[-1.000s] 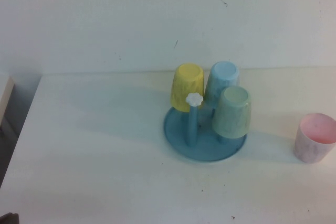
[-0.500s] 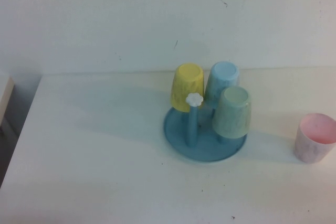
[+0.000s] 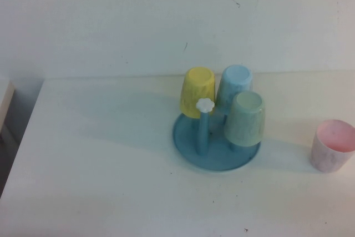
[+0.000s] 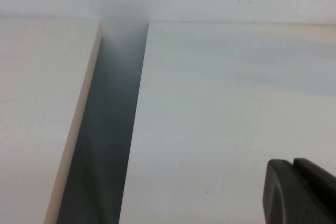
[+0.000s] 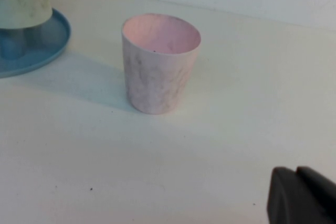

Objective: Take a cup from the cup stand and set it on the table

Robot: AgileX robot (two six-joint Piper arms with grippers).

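The pale pink-white cup (image 3: 331,147) stands upright on the white table (image 3: 100,154), to the right of the blue cup stand (image 3: 186,142) and apart from it. In the right wrist view the cup (image 5: 160,64) shows its pink inside, with the stand's rim (image 5: 47,45) beyond it. My right gripper (image 5: 295,170) is shut and empty, low over the table, a short way from the cup. My left gripper (image 4: 293,163) is shut and empty over bare table near its left edge. Neither gripper shows in the high view.
On the stand a yellow cup (image 3: 198,91), a light blue cup (image 3: 235,84) and a mint green cup (image 3: 246,117) hang upside down on pegs; one peg with a white flower tip (image 3: 205,105) is bare. A dark gap (image 4: 105,129) separates the table from a neighbouring surface (image 4: 37,103).
A dark bit of the left arm at the high view's lower left corner has gone out of view. The cups and stand have not moved.
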